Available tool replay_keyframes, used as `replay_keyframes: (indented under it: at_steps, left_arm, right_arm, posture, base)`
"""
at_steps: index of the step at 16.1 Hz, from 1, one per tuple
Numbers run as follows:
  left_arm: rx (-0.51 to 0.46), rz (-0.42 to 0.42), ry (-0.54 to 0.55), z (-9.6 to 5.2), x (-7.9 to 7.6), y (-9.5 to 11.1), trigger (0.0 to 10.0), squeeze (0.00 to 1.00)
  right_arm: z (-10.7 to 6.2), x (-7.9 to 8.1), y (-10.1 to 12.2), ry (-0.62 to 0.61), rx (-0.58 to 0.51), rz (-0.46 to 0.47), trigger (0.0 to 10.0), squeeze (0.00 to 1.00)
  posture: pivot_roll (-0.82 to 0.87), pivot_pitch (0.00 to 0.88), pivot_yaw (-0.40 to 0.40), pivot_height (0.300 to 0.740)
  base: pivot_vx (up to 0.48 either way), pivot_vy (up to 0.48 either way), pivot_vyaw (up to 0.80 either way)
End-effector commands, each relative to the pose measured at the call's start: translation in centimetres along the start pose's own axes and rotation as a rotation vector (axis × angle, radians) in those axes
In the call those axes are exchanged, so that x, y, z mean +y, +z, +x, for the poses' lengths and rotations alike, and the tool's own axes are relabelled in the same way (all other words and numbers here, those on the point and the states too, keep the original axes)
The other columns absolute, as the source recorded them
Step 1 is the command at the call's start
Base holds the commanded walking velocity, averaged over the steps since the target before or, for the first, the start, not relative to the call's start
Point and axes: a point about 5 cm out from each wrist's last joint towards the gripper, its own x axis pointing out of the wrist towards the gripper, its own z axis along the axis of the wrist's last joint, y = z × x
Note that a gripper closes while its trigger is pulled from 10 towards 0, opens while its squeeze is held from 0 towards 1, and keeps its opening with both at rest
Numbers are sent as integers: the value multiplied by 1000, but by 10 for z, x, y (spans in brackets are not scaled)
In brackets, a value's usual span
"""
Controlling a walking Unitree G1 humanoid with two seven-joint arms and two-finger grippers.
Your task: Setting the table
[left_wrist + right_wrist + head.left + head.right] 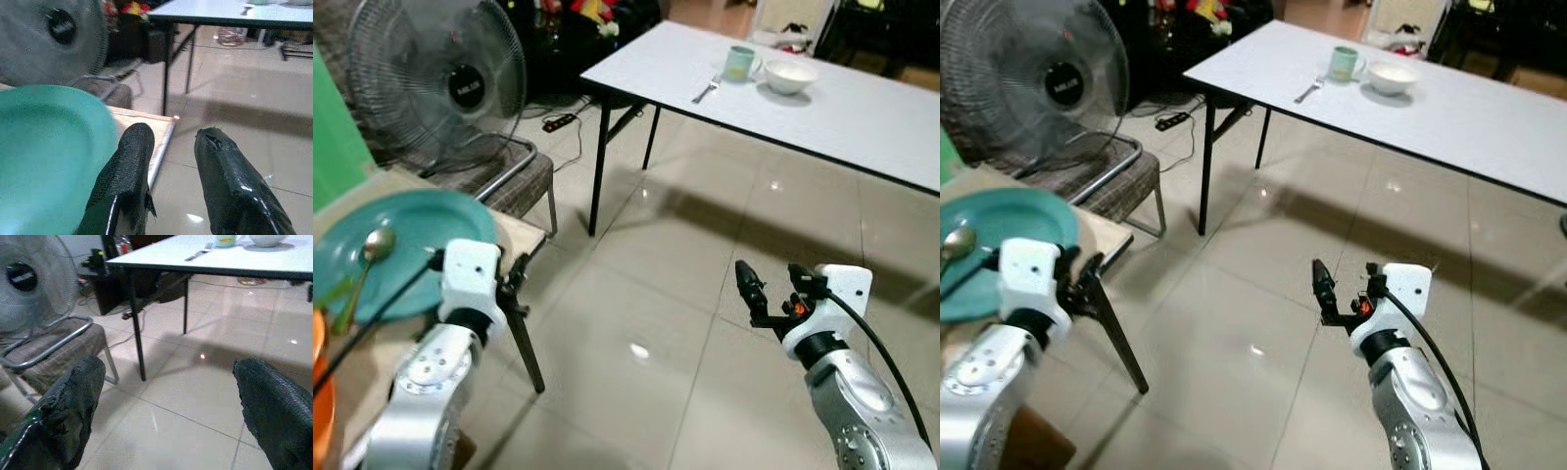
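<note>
A teal plate (411,245) lies on a small beige side table (524,233) at my near left, with a metal spoon (372,250) resting on it. My left gripper (516,281) hovers just past the plate's right rim, open and holding nothing; one finger (129,166) sits beside the plate (44,147). My right gripper (770,270) is open and hangs over the bare floor tiles. Across the room, the long white table (871,122) carries a green mug (740,63), a fork (707,90) and a white bowl (789,75).
A large standing fan (440,88) and a metal-framed padded chair (509,181) stand behind the side table. A power strip (558,122) lies on the floor near the white table's black legs. An orange object (318,392) is at my near left edge.
</note>
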Motion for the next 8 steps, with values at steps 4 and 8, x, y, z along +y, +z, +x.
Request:
replay_keyframes:
  at_steps: [4, 8]
  left_arm:
    - [8, 47, 43, 11, 19, 15, 10000, 1000]
    - [117, 181, 91, 32, 54, 27, 10000, 1000]
  right_arm:
    - [8, 13, 3, 156, 35, -26, 10000, 0]
    - [10, 36, 7, 430, 75, -77, 10000, 0]
  posture:
    - [-14, 0, -94, 740]
    - [-6, 0, -86, 740]
  base:
    - [0, 0, 0]
    - [0, 0, 0]
